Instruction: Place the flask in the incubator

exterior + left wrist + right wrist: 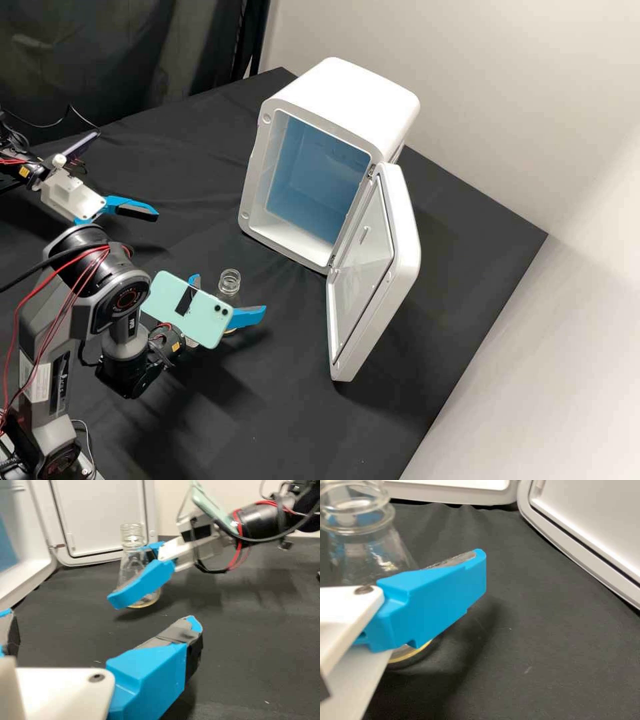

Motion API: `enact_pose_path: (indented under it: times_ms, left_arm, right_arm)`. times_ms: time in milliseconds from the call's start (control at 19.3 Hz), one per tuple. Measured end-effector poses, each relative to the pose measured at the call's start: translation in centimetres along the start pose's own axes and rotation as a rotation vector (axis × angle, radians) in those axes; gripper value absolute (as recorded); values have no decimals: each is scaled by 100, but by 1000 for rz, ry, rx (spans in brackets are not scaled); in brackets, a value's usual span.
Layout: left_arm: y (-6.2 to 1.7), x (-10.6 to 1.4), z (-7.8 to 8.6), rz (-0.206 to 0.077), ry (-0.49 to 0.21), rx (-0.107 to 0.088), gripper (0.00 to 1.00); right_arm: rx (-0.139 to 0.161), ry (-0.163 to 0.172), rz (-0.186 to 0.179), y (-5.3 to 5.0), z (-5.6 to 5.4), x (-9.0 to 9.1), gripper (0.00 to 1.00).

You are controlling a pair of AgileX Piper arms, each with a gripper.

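Evidently the right gripper (229, 294), fingers (435, 595) spread, is straddling the flask (230, 280), which is standing on the bench (467, 220) before the open incubator (347, 100), readying a grasp; the left gripper (100, 627) is hovering wide, clear.

No text can be read; print on one label (61, 381) is too small.
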Motion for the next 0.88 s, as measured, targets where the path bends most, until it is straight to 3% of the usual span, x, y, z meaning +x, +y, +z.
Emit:
enact_pose_path:
  times_ms: [363,571,779,883]
  left_arm:
    - [27,-29,-159,18,66,-18,100]
    - [-18,-30,-241,-1,101,-34,100]
    - [-18,-34,-261,-1,110,-37,100]
    - [-46,-45,-342,-10,132,-21,100]
  right_arm:
    - [-2,6,-4,-9,-14,2,100]
    - [-2,6,-4,-9,-14,2,100]
    - [-2,6,-4,-9,-14,2,100]
    - [-3,7,-5,-11,-15,2,100]
